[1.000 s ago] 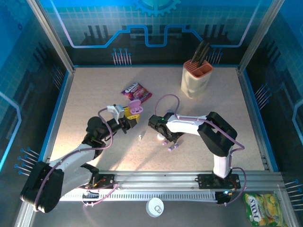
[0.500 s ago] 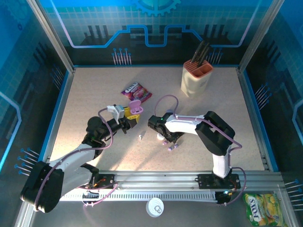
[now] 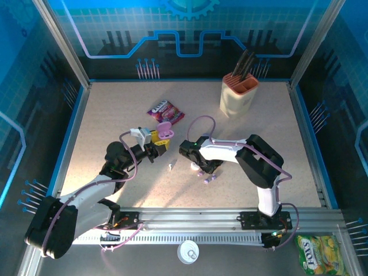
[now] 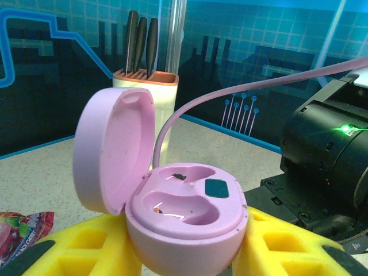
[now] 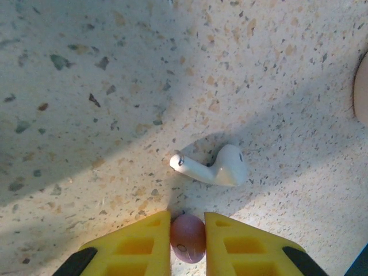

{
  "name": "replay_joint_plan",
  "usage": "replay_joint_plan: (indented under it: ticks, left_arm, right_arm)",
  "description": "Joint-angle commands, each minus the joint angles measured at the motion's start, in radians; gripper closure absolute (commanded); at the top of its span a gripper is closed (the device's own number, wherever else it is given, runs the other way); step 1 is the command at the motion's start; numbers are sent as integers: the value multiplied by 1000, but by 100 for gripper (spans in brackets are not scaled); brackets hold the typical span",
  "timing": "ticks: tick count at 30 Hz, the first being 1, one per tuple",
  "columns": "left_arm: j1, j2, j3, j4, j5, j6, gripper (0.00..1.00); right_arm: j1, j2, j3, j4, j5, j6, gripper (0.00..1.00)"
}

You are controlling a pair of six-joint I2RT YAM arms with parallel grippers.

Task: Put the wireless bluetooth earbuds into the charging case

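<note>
The pink charging case has its lid swung up, and both wells are empty. My left gripper is shut on the case's base, one yellow finger on each side; from above the case sits at that gripper. My right gripper points down at the table and is shut on a small pink earbud. A white earbud lies flat just beyond its fingertips, apart from them. In the top view the right gripper is at mid-table.
A small lilac piece lies near the right gripper and a tiny white piece to its left. A candy packet lies behind the case. A knife block stands at the back right. A pink rounded edge shows at the right.
My right gripper's jaws have closed onto the pink earbud, and that arm has edged slightly down. The left arm holds still with the open case.
</note>
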Motion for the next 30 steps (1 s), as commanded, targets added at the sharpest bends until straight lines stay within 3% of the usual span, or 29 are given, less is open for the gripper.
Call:
replay_joint_plan:
  ticks: [1,7,19,30]
  left_arm:
    - [8,11,0,17,36,34,61]
    - [-6,66,3,73,71,47,61]
    - [-101,236,56,201,96,55,61]
    - [-150,365,96,278,129,62,61]
  right_arm:
    - [-26,-68,-22,1,-81,34,82]
    - [-105,-261,-94,85,-302,52,82]
    - [-373,-561,-224,197,-802,112,82]
    - [-413,-645,-191,172,-871,126,81]
